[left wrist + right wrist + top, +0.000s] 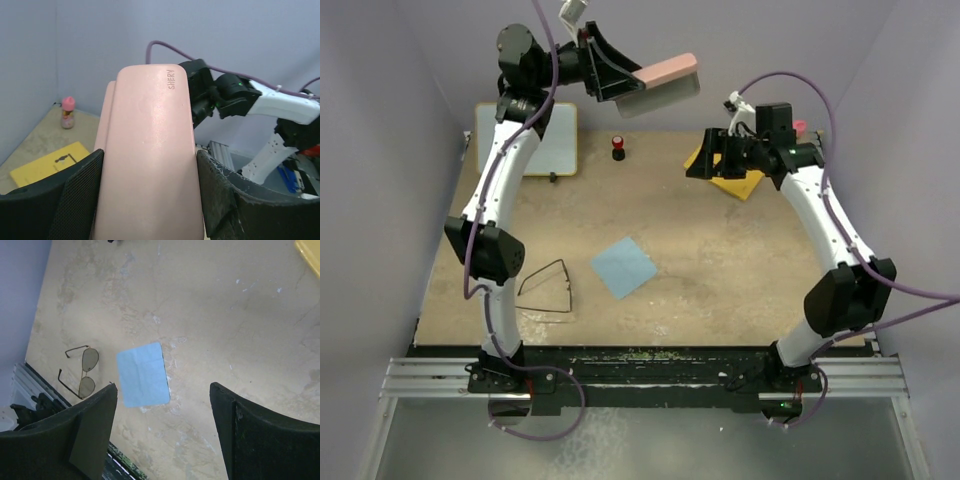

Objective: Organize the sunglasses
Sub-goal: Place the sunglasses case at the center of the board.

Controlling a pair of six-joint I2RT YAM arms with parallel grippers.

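The sunglasses [548,287], thin dark wire frames with greyish lenses, lie on the table at the near left, temple arms open; they also show in the right wrist view [85,372]. My left gripper [623,82] is raised high at the back and is shut on the pinkish-brown case [662,80], which fills the left wrist view [147,155] between both fingers. My right gripper [712,160] is open and empty, held high over the back right of the table, far from the sunglasses.
A light blue cloth [623,266] lies flat mid-table, right of the sunglasses. A white board [550,140] sits at the back left, a small red-capped bottle [618,147] at the back middle, a yellow pad [735,178] under my right wrist. Purple walls enclose the table.
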